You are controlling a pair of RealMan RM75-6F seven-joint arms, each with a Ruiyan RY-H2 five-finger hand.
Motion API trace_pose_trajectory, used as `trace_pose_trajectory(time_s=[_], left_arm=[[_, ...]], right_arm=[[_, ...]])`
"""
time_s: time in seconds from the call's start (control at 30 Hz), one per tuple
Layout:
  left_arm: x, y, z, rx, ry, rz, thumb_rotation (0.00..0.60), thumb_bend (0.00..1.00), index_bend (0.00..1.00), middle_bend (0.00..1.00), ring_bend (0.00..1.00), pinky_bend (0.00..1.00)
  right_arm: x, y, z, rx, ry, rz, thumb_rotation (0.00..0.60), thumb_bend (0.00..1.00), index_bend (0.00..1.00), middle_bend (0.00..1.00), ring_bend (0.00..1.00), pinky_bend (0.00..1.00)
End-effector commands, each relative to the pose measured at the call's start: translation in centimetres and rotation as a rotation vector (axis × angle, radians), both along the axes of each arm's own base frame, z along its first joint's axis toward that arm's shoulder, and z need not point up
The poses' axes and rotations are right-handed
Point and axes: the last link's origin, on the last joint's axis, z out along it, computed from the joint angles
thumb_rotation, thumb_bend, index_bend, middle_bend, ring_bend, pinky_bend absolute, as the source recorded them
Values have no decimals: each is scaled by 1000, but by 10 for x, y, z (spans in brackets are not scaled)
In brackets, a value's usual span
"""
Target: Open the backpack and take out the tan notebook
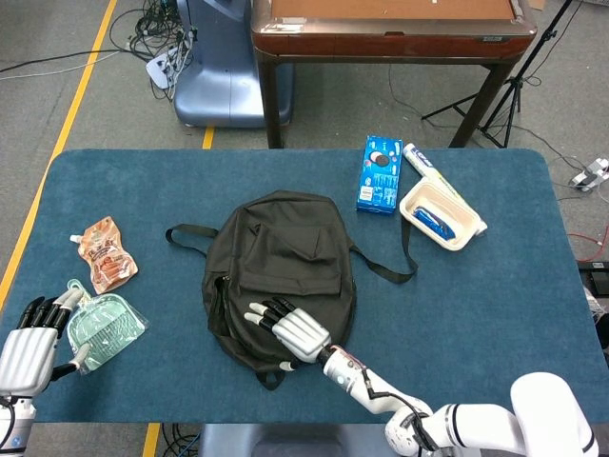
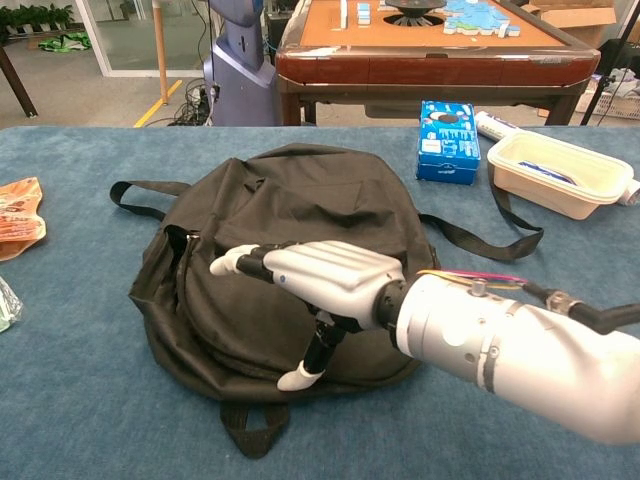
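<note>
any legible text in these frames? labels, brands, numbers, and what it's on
Nothing can be quoted for certain.
Blue box: print and pictures on it, too small to read.
Orange snack pouch: printed, blurred.
White tube behind the beige tray: lettering too small.
Blue item in the tray: unreadable.
Black backpack, right hand, left hand: no text visible.

robot lab | blue felt table [image 1: 514,286]; cable tangle [image 1: 152,38] on floor at 11 o'clock; yellow floor tape [image 1: 71,90]; tripod [image 1: 504,95] at 1 o'clock
</note>
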Motion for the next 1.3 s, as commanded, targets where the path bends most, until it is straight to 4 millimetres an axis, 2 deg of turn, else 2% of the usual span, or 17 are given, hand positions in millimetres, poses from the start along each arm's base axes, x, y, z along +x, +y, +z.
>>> trace_pose_trajectory(time_s=[0.03, 0.33, 0.47, 0.5, 0.6, 0.73, 0.93, 1.03, 1.23, 1.3], left_arm=[[-1, -1, 1, 1, -1, 1, 600, 250, 112, 142, 136, 70], [-1, -1, 0, -1, -7, -1, 600, 250, 112, 142, 137, 70], [-1, -1, -1, -5, -8, -1, 600, 250, 112, 142, 136, 70], [-1, -1, -1, -5, -8, 0, 600, 250, 112, 142, 136, 70], [-1, -2, -1, -4, -10, 1, 600, 250, 112, 142, 136, 70], [-2, -3, 0, -3, -10, 3, 600, 250, 112, 142, 136, 70], [-2, -3, 0, -4, -11, 5, 600, 250, 112, 142, 136, 70], [-2, -2, 0, -5, -12, 3, 600, 250, 112, 142, 136, 70], [-1, 4, 1, -12, -17, -8, 600, 250, 114, 142, 136, 70], [-1, 9, 1, -18, -22, -19, 600, 250, 119, 142, 136, 70]], right_arm=[[0, -3, -2, -16, 3, -7, 600, 66, 0, 0, 0, 33], [-10, -14, 1, -62, 30, -38, 600, 90, 0, 0, 0, 33], [-13, -18, 2, -87, 43, -44, 600, 152, 0, 0, 0, 32], [-13, -18, 2, -90, 46, -45, 600, 202, 6, 1, 0, 32], [-14, -19, 2, -100, 66, -42, 600, 354, 111, 38, 0, 31], [-15, -19, 1, -101, 94, -40, 600, 483, 224, 109, 0, 31], [-15, -21, 1, -107, 119, -49, 600, 548, 294, 171, 0, 31], [-14, -23, 2, -111, 123, -52, 600, 620, 365, 233, 7, 31], [-12, -28, 8, -140, 111, -55, 600, 846, 571, 397, 135, 55], [-11, -31, 12, -157, 97, -58, 600, 875, 619, 434, 173, 79]])
